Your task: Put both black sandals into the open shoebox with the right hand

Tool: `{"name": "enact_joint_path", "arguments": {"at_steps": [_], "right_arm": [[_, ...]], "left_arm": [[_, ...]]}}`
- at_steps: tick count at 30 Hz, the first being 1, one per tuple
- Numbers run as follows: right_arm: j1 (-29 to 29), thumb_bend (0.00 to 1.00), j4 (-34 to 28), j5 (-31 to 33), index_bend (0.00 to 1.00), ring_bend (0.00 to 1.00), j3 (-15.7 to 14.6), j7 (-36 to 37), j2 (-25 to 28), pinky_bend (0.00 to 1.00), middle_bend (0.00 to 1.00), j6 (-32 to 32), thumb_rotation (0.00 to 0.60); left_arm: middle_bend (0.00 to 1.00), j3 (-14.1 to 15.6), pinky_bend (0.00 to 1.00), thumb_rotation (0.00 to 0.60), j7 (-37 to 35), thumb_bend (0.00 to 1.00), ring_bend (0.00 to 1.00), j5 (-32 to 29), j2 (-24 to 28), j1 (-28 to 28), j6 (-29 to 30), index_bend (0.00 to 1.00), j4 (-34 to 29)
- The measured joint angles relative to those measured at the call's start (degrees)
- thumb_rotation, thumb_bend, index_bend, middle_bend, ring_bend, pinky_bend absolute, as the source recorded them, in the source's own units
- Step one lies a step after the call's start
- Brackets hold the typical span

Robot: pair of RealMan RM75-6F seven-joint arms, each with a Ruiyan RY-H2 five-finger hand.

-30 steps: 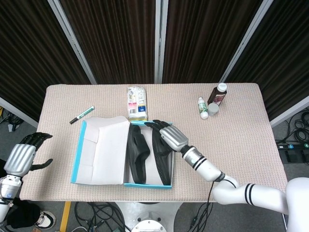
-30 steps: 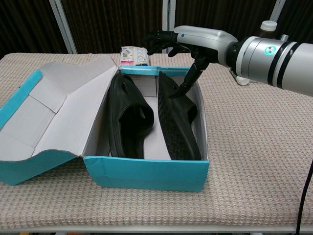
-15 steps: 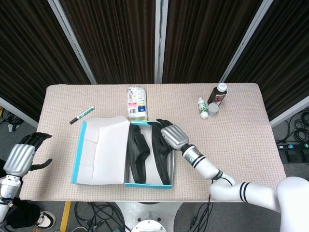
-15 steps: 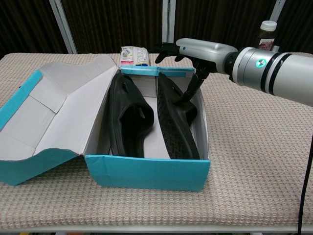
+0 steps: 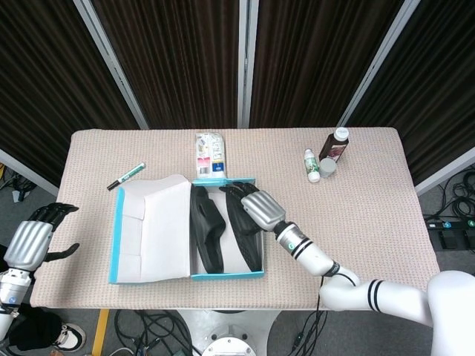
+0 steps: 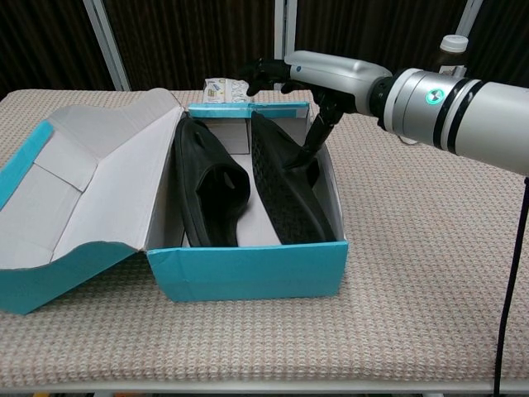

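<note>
At the far left edge of the head view I see my left robot hand (image 5: 33,237) off the tabletop (image 5: 356,215), fingers spread apart and holding nothing; the chest view does not show it. Further right, in the upper left of the tabletop, a green marker (image 5: 126,176) lies by itself, close behind the shoebox's open lid. The shoebox (image 6: 248,273) sits in the lower middle of the frame, blue outside and white inside, its lid (image 6: 91,190) flapped open to the left. Both black sandals are inside it, side by side: the left sandal (image 6: 207,186) leans on its side against the lid side, and the right sandal (image 6: 289,190) lies along the right wall of the box. Just behind the box, toward the top of the frame, lies a small packet (image 5: 209,156).

My right robot hand (image 6: 310,78) hangs over the back right corner of the box. Its fingers (image 6: 264,73) are extended over the far rim, and its thumb (image 6: 314,136) reaches down inside to the right sandal; I cannot tell whether it grips the sandal or only touches it. In the upper right of the tabletop a dark bottle (image 5: 335,145) stands and a small white bottle (image 5: 312,164) lies on its side, near each other.
</note>
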Motion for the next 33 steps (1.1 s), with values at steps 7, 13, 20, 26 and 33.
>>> {"name": "enact_joint_path", "arguments": {"at_steps": [7,13,20,26,33], "right_arm": [[-1.7,0.01,-5.2,-1.8,0.0,0.0,0.4,-0.5,4.0,0.09,0.12,3.7,0.6],[-5.2,0.03,-8.5,-3.7,0.0,0.0,0.0,-5.9,9.0,0.06,0.09,11.2,0.6],[-11.6,0.06,-13.1,-4.1,0.0,0.0,-2.3,-22.4,16.5,0.0,0.0,19.9,0.6],[-21.1,0.07,-17.2,-5.0,0.0,0.0,-6.5,-31.0,24.6,0.0,0.0,29.9,0.6],[-31.1,0.07,-17.6,-7.0,0.0,0.0,-11.0,-32.2,26.0,0.0,0.0,39.9,0.6]], "left_arm": [[0.21,-0.1,0.2,0.6,0.3,0.19,0.14,0.1,0.1,-0.1,-0.1,0.22,-0.2],[0.21,-0.4,0.2,0.6,1.0,0.19,0.14,0.0,0.2,-0.2,0.3,0.22,-0.7],[0.21,-0.8,0.2,0.6,2.4,0.19,0.14,0.2,0.3,-0.2,1.0,0.22,-1.4],[0.21,-1.5,0.2,0.6,4.2,0.19,0.14,0.4,0.4,-0.2,2.4,0.22,-2.3],[0.21,-1.6,0.2,0.6,7.1,0.19,0.14,0.9,0.7,-0.2,3.1,0.22,-2.9]]}}
